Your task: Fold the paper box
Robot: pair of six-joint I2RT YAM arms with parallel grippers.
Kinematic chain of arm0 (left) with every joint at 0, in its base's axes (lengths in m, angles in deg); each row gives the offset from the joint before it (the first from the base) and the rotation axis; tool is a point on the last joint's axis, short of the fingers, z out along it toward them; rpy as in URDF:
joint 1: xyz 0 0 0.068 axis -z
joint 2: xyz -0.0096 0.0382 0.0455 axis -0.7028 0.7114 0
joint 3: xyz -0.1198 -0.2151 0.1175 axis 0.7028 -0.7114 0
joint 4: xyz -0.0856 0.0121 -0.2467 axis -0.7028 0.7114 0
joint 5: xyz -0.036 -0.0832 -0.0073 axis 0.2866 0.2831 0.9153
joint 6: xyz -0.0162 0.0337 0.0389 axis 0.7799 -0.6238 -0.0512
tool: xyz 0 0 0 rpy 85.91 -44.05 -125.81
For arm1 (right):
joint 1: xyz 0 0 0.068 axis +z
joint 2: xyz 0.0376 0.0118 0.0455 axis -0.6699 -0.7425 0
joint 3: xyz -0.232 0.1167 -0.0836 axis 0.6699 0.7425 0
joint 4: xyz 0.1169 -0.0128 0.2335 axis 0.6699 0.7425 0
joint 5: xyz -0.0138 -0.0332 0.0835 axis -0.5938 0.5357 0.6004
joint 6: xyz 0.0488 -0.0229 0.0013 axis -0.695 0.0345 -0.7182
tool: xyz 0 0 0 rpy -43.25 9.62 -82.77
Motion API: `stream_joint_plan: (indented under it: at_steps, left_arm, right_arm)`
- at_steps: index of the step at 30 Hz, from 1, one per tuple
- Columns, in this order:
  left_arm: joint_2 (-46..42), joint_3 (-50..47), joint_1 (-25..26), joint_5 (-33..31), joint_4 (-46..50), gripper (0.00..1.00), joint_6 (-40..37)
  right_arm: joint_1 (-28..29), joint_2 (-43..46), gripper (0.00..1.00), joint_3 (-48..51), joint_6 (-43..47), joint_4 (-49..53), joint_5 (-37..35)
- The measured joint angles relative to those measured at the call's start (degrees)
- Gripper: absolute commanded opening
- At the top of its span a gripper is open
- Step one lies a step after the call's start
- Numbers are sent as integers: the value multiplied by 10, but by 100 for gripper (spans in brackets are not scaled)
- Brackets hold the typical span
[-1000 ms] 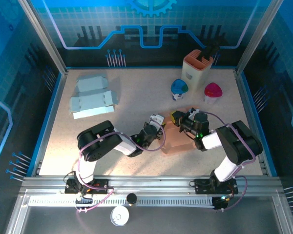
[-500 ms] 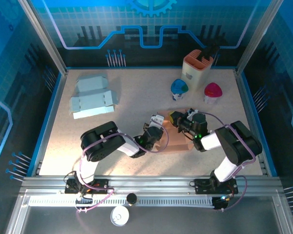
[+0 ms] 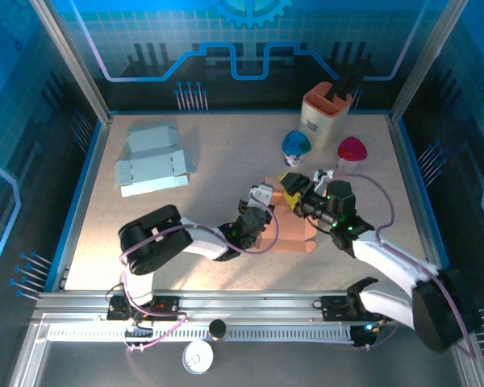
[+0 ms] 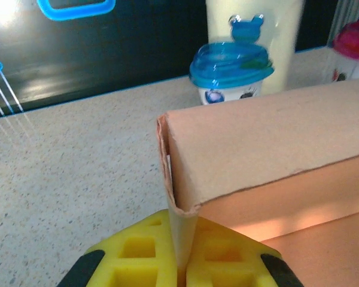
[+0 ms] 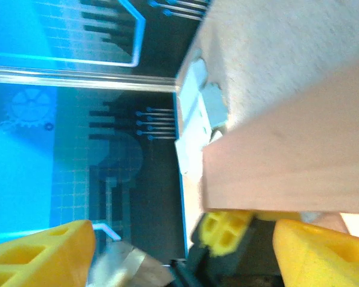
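Observation:
The brown paper box (image 3: 294,232) lies half-folded right of the table's middle. My left gripper (image 3: 262,211) is at its left end, shut on a thin upright flap of the box (image 4: 178,230); the yellow fingers (image 4: 137,254) press it from both sides. The folded top panel (image 4: 269,140) rises just beyond that grip. My right gripper (image 3: 302,184) hovers over the box's far edge, open. Its yellow fingers (image 5: 42,251) stand wide apart with nothing between them, and the box (image 5: 287,155) lies just past them.
Pale blue flattened boxes (image 3: 152,160) lie at the back left. A cream holder (image 3: 327,111), a blue-lidded cup (image 3: 296,147) and a pink-lidded cup (image 3: 352,151) stand close behind the box. Blue walls ring the table.
My right gripper has opened, let go of the box and drawn back above its far edge. My left gripper has closed fully on the flap, and part of the box is now held up off the table.

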Motion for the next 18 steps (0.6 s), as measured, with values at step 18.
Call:
stream_joint_plan:
  at_steps: [18]
  left_arm:
    - [-190,29,-58,40,403,0,180]
  right_arm:
    - [-95,4,62,-177,202,294,6]
